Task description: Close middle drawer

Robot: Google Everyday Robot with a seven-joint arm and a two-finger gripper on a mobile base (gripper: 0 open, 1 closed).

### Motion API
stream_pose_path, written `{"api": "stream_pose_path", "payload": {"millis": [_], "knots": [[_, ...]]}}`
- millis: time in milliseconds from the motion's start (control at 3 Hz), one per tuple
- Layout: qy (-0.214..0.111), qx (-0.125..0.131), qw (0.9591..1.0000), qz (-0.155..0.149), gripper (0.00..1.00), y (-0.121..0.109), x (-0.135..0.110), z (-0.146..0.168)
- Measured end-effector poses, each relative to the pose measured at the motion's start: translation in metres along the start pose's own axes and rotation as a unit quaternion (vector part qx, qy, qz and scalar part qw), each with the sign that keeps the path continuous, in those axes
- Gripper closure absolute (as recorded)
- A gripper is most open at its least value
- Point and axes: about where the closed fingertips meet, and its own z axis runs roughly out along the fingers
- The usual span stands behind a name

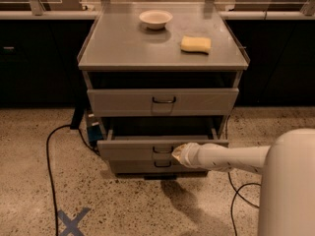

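Note:
The middle drawer [133,149] of the grey cabinet is pulled out a short way, its low front panel sticking forward with a small dark loop handle [162,150] at its centre. My gripper [178,154] sits at the end of the white arm, pressed against the drawer front just right of the handle. The top drawer [162,101] stands shut, and the bottom drawer [138,167] shows below the open one.
A white bowl [155,18] and a yellow sponge [195,44] lie on the cabinet top [123,48]. A black cable [49,151] runs over the floor at left, another at right [238,191]. A blue tape cross [73,222] marks the floor. Dark counters flank the cabinet.

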Motion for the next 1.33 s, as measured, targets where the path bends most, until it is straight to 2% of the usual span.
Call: {"api": "stream_pose_path", "payload": {"millis": [333, 667, 1000, 1333], "knots": [[0.01, -0.012, 0.9999, 0.007, 1.0, 0.01, 0.014, 0.002], [0.02, 0.012, 0.9995, -0.021, 1.0, -0.013, 0.009, 0.021], [0.024, 0.027, 0.9985, -0.04, 1.0, -0.026, 0.003, 0.03], [0.04, 0.052, 0.9945, -0.081, 1.0, -0.041, -0.004, 0.043]]}}
